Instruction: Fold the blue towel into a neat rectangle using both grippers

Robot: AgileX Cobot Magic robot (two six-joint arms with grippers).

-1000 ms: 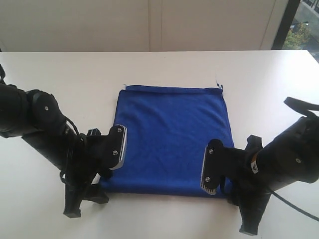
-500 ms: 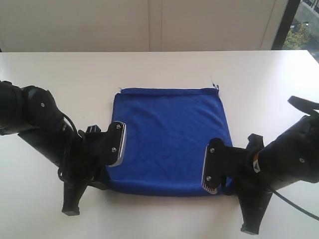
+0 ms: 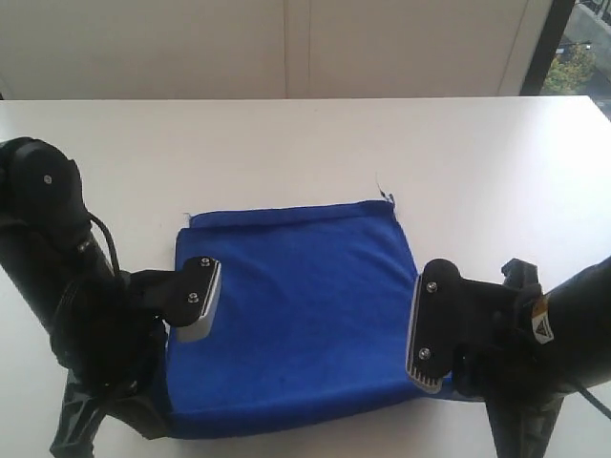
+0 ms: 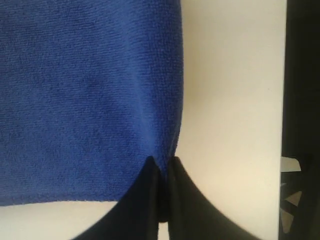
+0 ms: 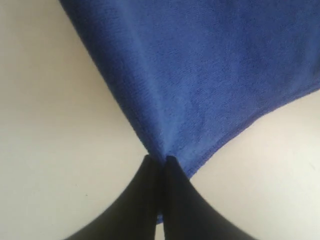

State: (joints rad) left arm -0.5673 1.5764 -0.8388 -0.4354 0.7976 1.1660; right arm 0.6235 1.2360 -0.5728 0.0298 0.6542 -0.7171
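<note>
The blue towel (image 3: 296, 315) lies as a rough square on the white table (image 3: 286, 143). Its near edge is raised and a small white tag (image 3: 386, 187) sticks out at its far right corner. My left gripper (image 3: 158, 415) is shut on the towel's near left corner. In the left wrist view the closed tips (image 4: 164, 162) pinch the towel's (image 4: 90, 100) edge. My right gripper (image 3: 463, 389) is shut on the near right corner. The right wrist view shows its tips (image 5: 161, 160) closed on a pulled-up fold of the cloth (image 5: 200, 75).
Bare white tabletop surrounds the towel on the far side and on both flanks. A pale wall runs behind the table, with a window (image 3: 582, 48) at the back right. Both black arms crowd the near edge.
Both grippers have drawn the towel toward the near edge and slightly left. Its far edge now lies closer and slants a little. The arms sit lower in view.
</note>
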